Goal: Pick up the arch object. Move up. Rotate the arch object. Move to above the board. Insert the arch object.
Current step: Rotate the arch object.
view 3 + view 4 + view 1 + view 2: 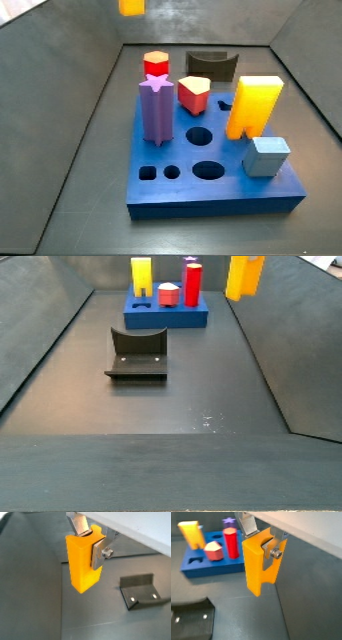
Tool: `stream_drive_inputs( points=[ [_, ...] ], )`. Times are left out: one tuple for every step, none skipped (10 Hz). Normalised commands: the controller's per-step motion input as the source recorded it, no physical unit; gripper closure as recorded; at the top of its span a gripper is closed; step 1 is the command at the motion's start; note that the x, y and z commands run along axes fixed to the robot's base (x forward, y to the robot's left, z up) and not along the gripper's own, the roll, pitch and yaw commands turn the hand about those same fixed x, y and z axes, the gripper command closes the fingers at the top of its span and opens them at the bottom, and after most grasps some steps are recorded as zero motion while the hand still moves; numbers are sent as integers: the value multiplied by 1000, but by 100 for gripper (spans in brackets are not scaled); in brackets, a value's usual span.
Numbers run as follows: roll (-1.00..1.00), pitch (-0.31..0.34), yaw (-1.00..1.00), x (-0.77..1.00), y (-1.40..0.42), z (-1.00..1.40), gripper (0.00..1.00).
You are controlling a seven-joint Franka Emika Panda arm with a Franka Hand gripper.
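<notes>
The arch object [83,562] is a slim orange-yellow block with a groove along its length, and my gripper [92,542] is shut on it near its upper end. It hangs lengthwise below the silver fingers [271,551] in both wrist views. In a side view the arch object [245,276] floats high above the floor, to the right of the blue board [167,319] and apart from it. Only its lower tip [131,6] shows at the edge of a side view, far behind the board [214,195]. The gripper itself is out of both side views.
The board holds a purple star column [158,112], a red hexagon post [158,66], a red-pink piece [195,95], a wide yellow block [254,105] and a pale blue cube [267,155]. A dark grey block [210,65] stands behind it. The fixture [138,356] sits on the floor before the board.
</notes>
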Motion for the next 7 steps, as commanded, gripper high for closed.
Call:
stream_drive_inputs(
  points=[
    [34, 0, -1000, 43, 15, -24, 100],
    [37, 0, -1000, 43, 13, -24, 100],
    [41, -1, -1000, 43, 12, -24, 100],
    [48, -1, -1000, 43, 11, -24, 100],
    [53, -1, -1000, 43, 10, -24, 100],
    [61, -2, -1000, 43, 10, -24, 100],
    [65, -2, -831, 42, 9, -24, 100]
  ],
)
